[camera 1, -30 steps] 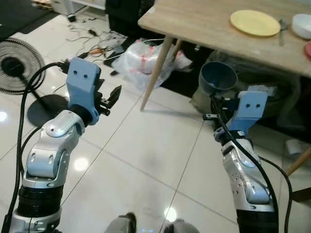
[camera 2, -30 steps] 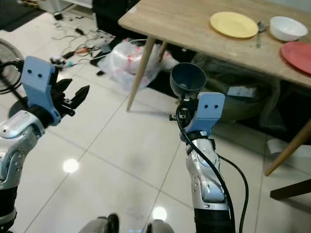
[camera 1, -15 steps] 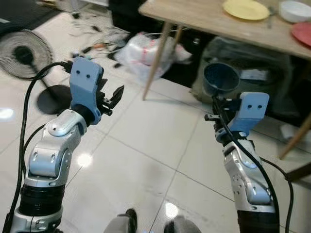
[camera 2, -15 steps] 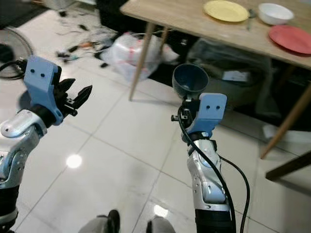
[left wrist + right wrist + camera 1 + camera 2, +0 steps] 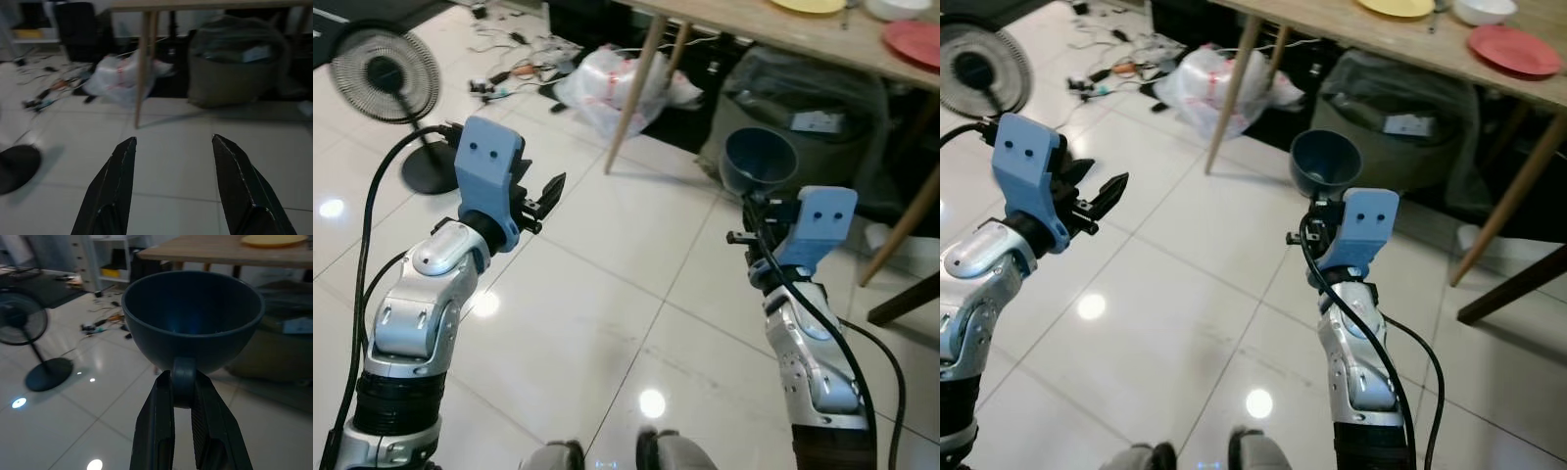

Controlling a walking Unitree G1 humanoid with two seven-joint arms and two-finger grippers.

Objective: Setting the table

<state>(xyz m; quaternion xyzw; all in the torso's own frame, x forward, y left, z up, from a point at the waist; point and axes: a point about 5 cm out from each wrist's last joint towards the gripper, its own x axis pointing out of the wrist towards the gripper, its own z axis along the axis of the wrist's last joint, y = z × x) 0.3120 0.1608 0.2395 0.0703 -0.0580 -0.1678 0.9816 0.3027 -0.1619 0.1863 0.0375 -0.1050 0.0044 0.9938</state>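
White glossy floor tiles (image 5: 607, 284) are being crossed, with a black fan (image 5: 386, 73) seen at far left. The left gripper (image 5: 548, 191) is being held out over the floor, fingers spread apart and empty. The dark blue cup (image 5: 193, 318) is being pinched by its handle in the right gripper (image 5: 183, 401), short of the wooden table (image 5: 1332, 15).

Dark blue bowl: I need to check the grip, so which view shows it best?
The right wrist view: the dark blue bowl is close, its handle pinched between the right gripper fingers. Both eye views show it smaller, above the wrist.
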